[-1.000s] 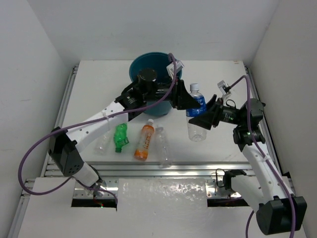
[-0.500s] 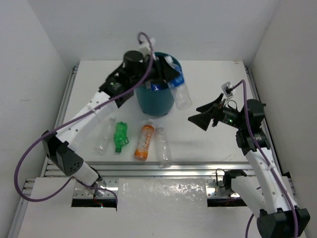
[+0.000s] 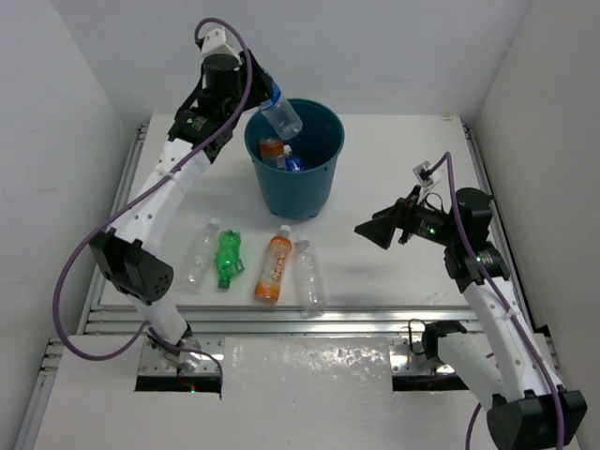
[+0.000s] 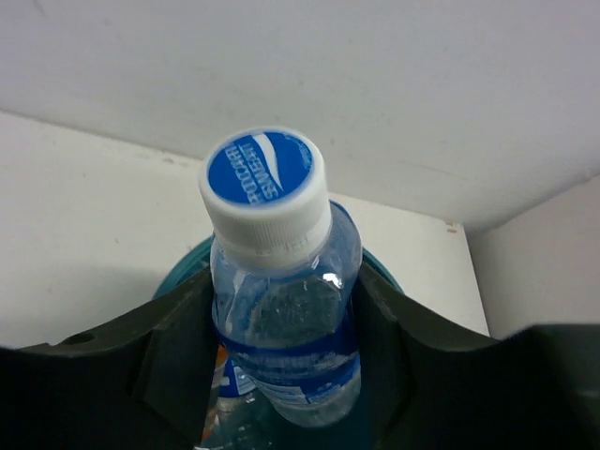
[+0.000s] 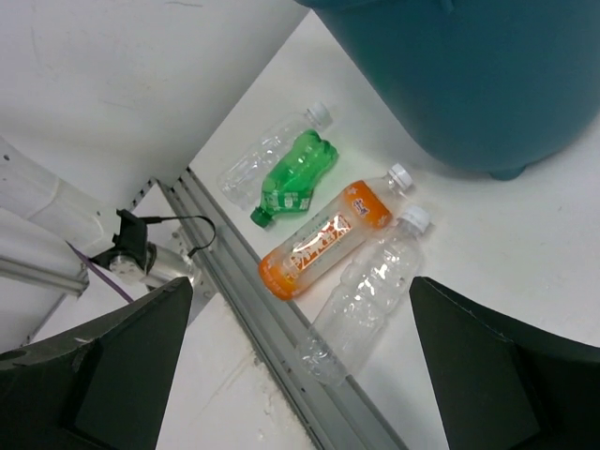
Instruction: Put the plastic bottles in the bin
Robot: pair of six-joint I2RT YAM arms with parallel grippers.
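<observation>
Over bin [image 3: 298,192], left end effector [image 4: 283,323] pinches blue-labelled bottle [image 3: 281,114]; release looks next. Right end effector [image 3: 377,228] spread wide, empty.

The top camera is looking down from behind the arms over the whole worktop [image 3: 403,150]. The left wrist camera is hovering close above the bin [image 3: 309,192]. The right one is facing the lying bottles [image 5: 323,239], sharing them with the top view.

The left tool [image 3: 263,96] has lifted 1 bottle [image 3: 281,116] over the bin [image 3: 296,193]. The right tool [image 3: 371,229] released it, opening wide.
</observation>
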